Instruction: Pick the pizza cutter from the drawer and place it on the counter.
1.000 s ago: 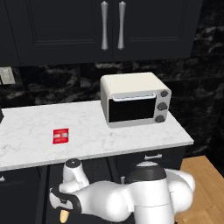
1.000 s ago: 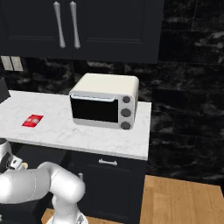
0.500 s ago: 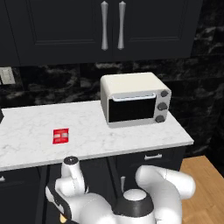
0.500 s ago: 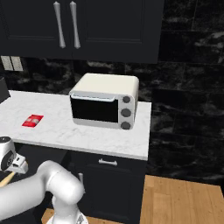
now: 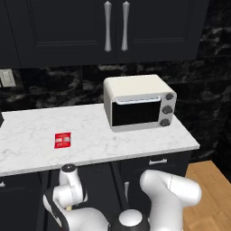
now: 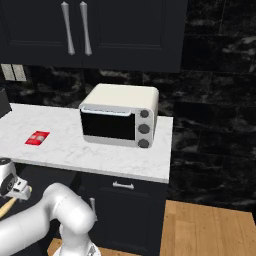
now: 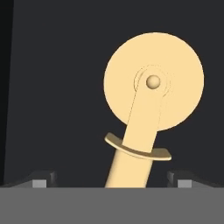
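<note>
The tan pizza cutter (image 7: pixel 153 83) lies close in front of the hand in the hand view, against the dark inside of the drawer (image 7: pixel 52 87). Its round disc is up and to the right, and its handle runs down between my fingertips. My gripper (image 7: pixel 112 179) is open, and a gap shows on each side of the handle. In the right base view the gripper (image 6: pixel 20 190) hangs below the edge of the white marble counter (image 6: pixel 75 150), with a tan end of the cutter (image 6: pixel 6 207) just under it. A tan bit of the cutter (image 5: pixel 68 208) also shows in the left base view.
A flat red packet (image 5: pixel 62 140) lies on the counter (image 5: pixel 135 140) left of a white toaster oven (image 5: pixel 140 103). Black cabinets with silver handles hang above. A narrower black drawer (image 6: pixel 122 186) with a short silver handle sits under the counter's right end. Wooden floor lies to the right.
The arm's white elbow has swung round and lower behind the hand. The hand itself stays at about the same spot below the counter edge, with the cutter still under it.
</note>
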Controlling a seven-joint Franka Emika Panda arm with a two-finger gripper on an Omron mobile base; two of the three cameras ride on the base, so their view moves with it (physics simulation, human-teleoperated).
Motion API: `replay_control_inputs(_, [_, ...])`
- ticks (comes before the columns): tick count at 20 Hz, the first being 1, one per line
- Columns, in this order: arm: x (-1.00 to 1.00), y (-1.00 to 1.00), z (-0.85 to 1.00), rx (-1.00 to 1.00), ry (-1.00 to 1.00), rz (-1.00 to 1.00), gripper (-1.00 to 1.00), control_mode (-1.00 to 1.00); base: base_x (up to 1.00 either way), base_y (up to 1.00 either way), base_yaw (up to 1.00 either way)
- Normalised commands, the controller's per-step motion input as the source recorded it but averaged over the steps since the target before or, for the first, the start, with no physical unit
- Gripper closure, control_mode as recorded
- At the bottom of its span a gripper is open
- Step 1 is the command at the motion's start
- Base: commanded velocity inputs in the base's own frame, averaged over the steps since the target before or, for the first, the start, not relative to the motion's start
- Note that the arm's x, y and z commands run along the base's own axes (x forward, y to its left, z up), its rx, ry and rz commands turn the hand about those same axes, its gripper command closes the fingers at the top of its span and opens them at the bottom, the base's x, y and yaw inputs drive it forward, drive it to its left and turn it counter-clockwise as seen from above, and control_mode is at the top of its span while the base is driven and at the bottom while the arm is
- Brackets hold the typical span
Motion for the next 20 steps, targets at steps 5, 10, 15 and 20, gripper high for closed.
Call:
replay_control_inputs(5, [0.0,0.01,-0.21,0.0,0.0,0.0,-1.0,-1.0,0.0,0.0,0.0])
replay_control_inputs(10, [0.0,0.0,-0.01,0.0,0.0,0.0,-1.0,-1.0,0.0,0.0,0.0])
replay_control_inputs(15, [0.0,0.0,0.0,0.0,0.0,0.0,1.0,-1.0,0.0,0.0,0.0])
replay_control_inputs(20, [0.0,0.0,0.0,0.0,0.0,0.0,1.0,-1.0,0.0,0.0,0.0])
